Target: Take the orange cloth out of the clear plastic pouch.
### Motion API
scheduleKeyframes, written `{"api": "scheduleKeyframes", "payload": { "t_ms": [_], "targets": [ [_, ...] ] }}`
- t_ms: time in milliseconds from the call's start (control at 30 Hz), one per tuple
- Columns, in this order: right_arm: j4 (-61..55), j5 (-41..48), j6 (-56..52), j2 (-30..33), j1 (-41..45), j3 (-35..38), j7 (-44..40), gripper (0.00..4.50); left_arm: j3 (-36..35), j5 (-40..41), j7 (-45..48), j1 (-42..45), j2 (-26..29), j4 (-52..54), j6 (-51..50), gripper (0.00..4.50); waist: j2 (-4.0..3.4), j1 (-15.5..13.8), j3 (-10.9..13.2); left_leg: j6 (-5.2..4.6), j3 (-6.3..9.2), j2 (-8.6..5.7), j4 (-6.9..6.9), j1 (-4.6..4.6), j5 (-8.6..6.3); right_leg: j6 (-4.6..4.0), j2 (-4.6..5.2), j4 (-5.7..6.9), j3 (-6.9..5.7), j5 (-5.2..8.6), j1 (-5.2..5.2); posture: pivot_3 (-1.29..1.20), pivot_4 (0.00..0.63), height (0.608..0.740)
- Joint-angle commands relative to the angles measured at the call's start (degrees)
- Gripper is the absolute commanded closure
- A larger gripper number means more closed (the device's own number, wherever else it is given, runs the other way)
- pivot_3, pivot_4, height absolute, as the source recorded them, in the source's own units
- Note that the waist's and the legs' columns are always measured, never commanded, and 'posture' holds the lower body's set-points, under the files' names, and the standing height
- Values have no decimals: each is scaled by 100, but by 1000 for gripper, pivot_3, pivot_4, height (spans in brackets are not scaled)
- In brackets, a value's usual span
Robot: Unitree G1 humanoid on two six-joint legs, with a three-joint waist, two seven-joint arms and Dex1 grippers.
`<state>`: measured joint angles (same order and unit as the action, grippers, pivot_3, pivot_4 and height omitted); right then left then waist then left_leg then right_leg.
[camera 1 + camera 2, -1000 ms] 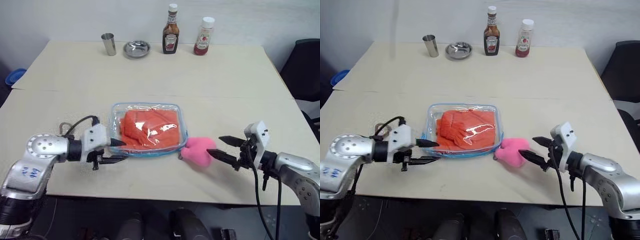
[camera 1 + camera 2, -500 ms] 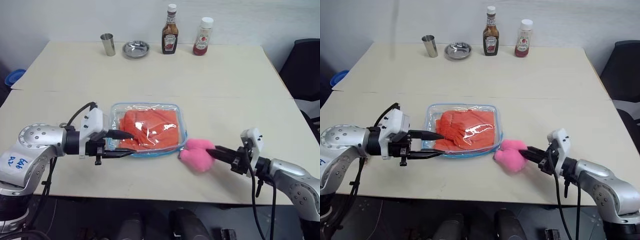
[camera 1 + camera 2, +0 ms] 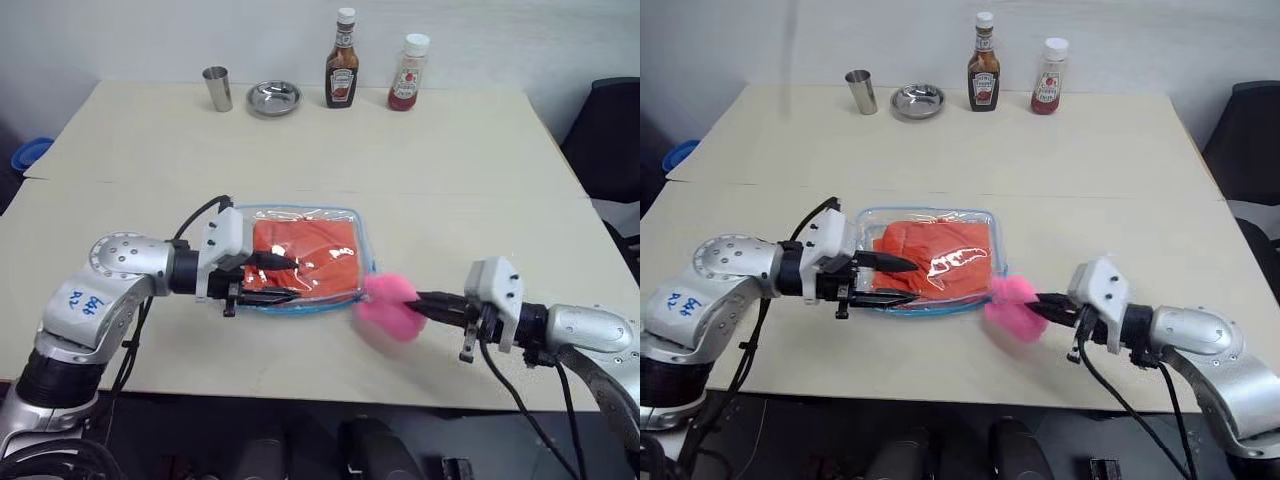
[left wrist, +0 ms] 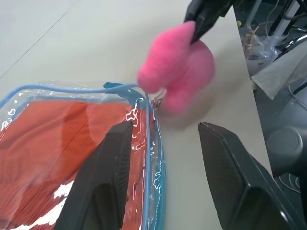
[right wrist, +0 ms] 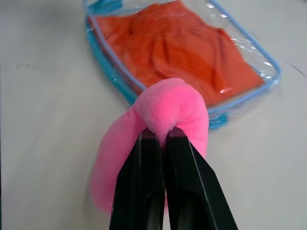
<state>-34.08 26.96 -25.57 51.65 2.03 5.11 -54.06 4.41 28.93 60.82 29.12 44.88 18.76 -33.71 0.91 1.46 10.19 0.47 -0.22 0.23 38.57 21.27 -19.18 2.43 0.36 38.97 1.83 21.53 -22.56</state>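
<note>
Head stereo pair looks fwd/down over whole table (image 3: pixel 450 180). Both wrist cams sit close, facing each other; both show the pink pom-pom (image 5: pixel 168 115) & clear plastic pouch (image 4: pixel 148 143).

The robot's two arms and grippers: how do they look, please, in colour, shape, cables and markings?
Both arms are rounded silver-grey metal shells with black joints. Blue handwriting marks the left arm. Each wrist carries a white block. The left gripper and the right gripper each have two tapering black fingers. Black cables loop along both forearms.
</note>
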Motion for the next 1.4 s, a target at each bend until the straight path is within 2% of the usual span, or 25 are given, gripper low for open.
{"api": "scheduleKeyframes", "payload": {
  "t_ms": [33, 133, 433, 567, 700, 767, 867, 1000, 1133, 1267, 1400],
  "targets": [
    [-199, -387, 677, 120, 120, -150, -284, 4476, 245, -97, 144, 195, -147, -68, 169, 2210, 0, -3, 0, -1, 0, 0, 4, 0, -1, 0, 0, 0, 0, 0, 2, 0, 150, 740],
    [-153, -896, 1262, 145, 278, -402, -380, 4476, 577, -212, 333, 399, -350, -241, 260, 2210, 0, 4, 0, -1, 0, 0, 10, 1, -1, 0, 0, 1, 1, 0, 2, 0, 150, 740],
    [38, -1618, 2339, -1, 429, -1013, -635, 4476, 1642, -863, 590, 1064, -1265, -951, 583, 2210, 1, 7, 0, -3, 0, -1, 24, 3, -2, 1, -1, 6, 1, 0, 3, 0, 150, 740],
    [36, -1755, 2488, -106, 487, -1207, -607, 4476, 2030, -1270, 625, 955, -1371, -974, 839, 2210, 1, 15, 0, -2, 0, 1, 28, 0, -1, 0, -5, 14, 5, 0, 2, 0, 150, 740],
    [76, -1883, 2587, -106, 427, -1232, -609, 4476, 2076, -1351, 718, 837, -1384, -993, 878, 2210, 1, 3, 0, -2, 1, 1, 34, 0, -1, 0, -3, 15, 5, 0, 3, 0, 150, 740],
    [60, -1886, 2558, -105, 381, -1218, -596, 4500, 2008, -1320, 741, 798, -1397, -1007, 864, 2610, 1, -4, 0, -2, 1, 1, 36, 0, -2, 0, -2, 15, 5, 0, 3, 0, 150, 740],
    [-16, -1766, 2339, -59, 285, -1162, -623, 3764, 1969, -1361, 772, 754, -1369, -1016, 936, 3405, 1, -4, 0, -2, 3, 1, 38, 0, -2, 0, -2, 16, 4, 0, 3, 0, 150, 740],
    [-97, -1620, 2301, -35, 257, -913, -577, 2438, 1992, -1412, 849, 626, -1287, -975, 1033, 4500, 1, 5, 0, -2, 3, 1, 39, 0, -2, 0, -3, 18, 4, 0, 4, 0, 150, 740],
    [-192, -1124, 2037, 127, 306, -420, -722, 1035, 2051, -1584, 835, 516, -1203, -933, 1214, 4500, 1, -4, 0, -2, 3, 1, 41, 0, -2, 0, -2, 19, 4, 0, 5, 0, 150, 740],
    [381, -1042, 2113, 285, 844, -280, -952, 1035, 2052, -1725, 837, 425, -1152, -851, 1465, 4500, 3, 13, -1, -4, 4, 0, 43, -2, -3, 1, -1, 19, 3, 0, 10, 0, 150, 740],
    [1561, -1975, 3203, -62, 1833, -1156, -1099, 1035, 2011, -1746, 774, 385, -1183, -784, 1454, 4500, 3, 26, -1, -4, 2, 0, 42, -9, -3, 0, -2, 24, 4, 0, 9, 0, 150, 740]
  ]
}}
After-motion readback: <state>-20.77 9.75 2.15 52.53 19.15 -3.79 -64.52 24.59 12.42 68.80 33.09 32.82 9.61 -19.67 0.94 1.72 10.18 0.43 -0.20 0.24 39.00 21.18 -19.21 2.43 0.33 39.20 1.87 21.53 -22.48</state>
